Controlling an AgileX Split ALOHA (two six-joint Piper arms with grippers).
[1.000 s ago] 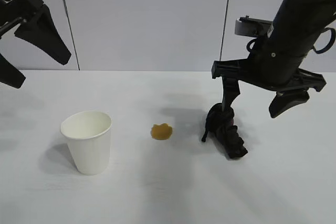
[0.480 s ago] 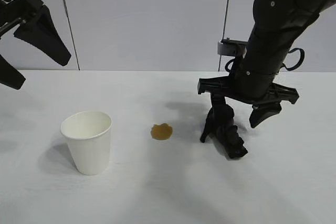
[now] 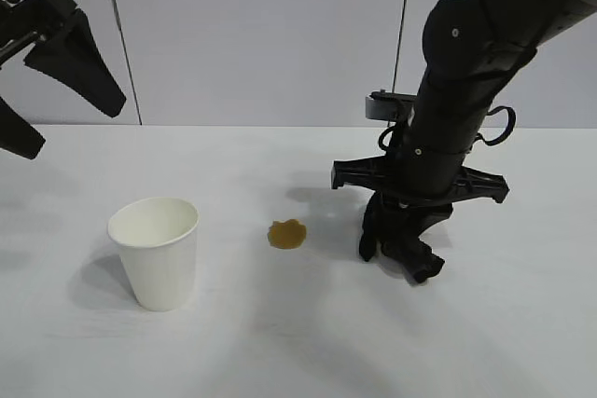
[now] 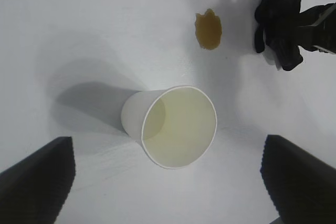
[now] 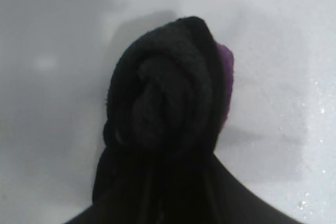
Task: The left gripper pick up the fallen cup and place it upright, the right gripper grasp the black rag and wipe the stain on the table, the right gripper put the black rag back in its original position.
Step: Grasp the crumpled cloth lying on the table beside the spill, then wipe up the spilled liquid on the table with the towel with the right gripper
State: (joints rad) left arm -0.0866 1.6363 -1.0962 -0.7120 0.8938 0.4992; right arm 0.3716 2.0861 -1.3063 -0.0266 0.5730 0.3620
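Observation:
The white cup (image 3: 157,253) stands upright on the table (image 3: 280,351) at the left; the left wrist view looks down into its mouth (image 4: 178,127). My left gripper (image 3: 75,128) is open and empty, high above and to the left of the cup, its fingers (image 4: 37,182) spread wide. The brownish stain (image 3: 287,234) lies in the middle, also in the left wrist view (image 4: 208,29). My right gripper (image 3: 403,223) points down, shut on the black rag (image 3: 415,253), which touches the table just right of the stain. The right wrist view shows the bunched rag (image 5: 163,103) with a purple fold.
A pale panelled wall (image 3: 261,34) runs behind the table. The right arm's bulky body (image 3: 466,62) leans in from the upper right over the rag.
The right gripper has moved left and down over the rag and its spread fingers have closed on it. The cup, the stain and the left gripper have not moved.

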